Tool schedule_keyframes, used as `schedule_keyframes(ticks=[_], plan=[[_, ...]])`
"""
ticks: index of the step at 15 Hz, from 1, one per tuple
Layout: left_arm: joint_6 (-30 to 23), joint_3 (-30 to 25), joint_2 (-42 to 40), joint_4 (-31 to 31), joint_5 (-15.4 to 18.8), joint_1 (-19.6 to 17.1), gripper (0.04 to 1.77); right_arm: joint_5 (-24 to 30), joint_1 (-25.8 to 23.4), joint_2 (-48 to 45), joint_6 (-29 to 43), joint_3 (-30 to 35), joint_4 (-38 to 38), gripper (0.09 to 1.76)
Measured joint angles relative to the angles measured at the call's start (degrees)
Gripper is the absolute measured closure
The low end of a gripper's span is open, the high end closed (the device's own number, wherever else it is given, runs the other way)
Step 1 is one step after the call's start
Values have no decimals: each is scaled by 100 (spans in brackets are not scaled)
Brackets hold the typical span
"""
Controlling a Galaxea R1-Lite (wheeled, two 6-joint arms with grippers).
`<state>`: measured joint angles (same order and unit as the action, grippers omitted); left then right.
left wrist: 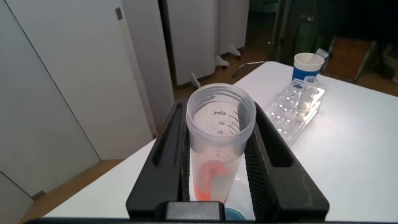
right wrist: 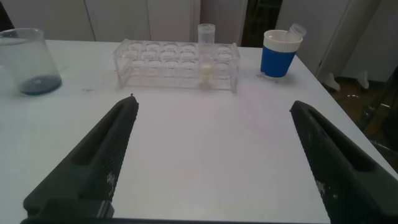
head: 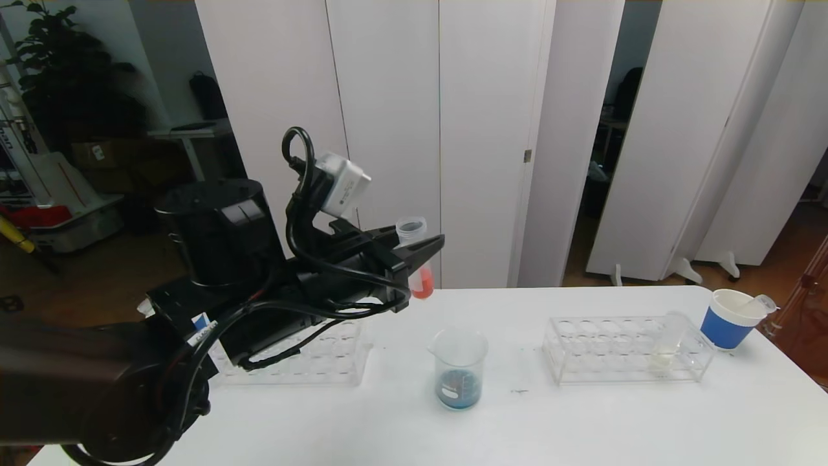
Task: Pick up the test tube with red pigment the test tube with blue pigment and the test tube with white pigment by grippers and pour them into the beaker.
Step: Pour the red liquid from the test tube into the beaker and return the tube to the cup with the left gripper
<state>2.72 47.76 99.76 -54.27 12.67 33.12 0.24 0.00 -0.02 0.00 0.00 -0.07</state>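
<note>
The small clear glass beaker (head: 458, 369), with blue liquid pooled at its bottom, stands on the white worktop (head: 582, 414) between two clear plastic tube racks. Raised above and behind it, the left gripper (head: 420, 249) is clamped on a clear round-bottomed test tube with orange-red liquid (head: 417, 259), held nearly upright; the left wrist view shows the tube (left wrist: 219, 146) pinched between both black fingers. In the right-hand rack (head: 624, 349) stands the clear test tube with cream-white liquid (head: 669, 340). Just beyond that rack sits a white paper cup with a blue sleeve (head: 731, 318). The right gripper (right wrist: 211, 155) hovers low over the worktop, jaws spread wide and holding nothing.
</note>
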Motion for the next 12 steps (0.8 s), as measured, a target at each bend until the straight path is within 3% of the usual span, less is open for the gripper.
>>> schedule_keyframes(ticks=[4,8,12], plan=[[690,135,562,-840,-18,11,122,0,0,0,0,0,-2,10],[1801,102,1148,-1548,-33,-38,122,-2,0,0,0,0,0,10],[2293,33,1477,-2144,-16,-115,122,0,0,0,0,0,0,10]])
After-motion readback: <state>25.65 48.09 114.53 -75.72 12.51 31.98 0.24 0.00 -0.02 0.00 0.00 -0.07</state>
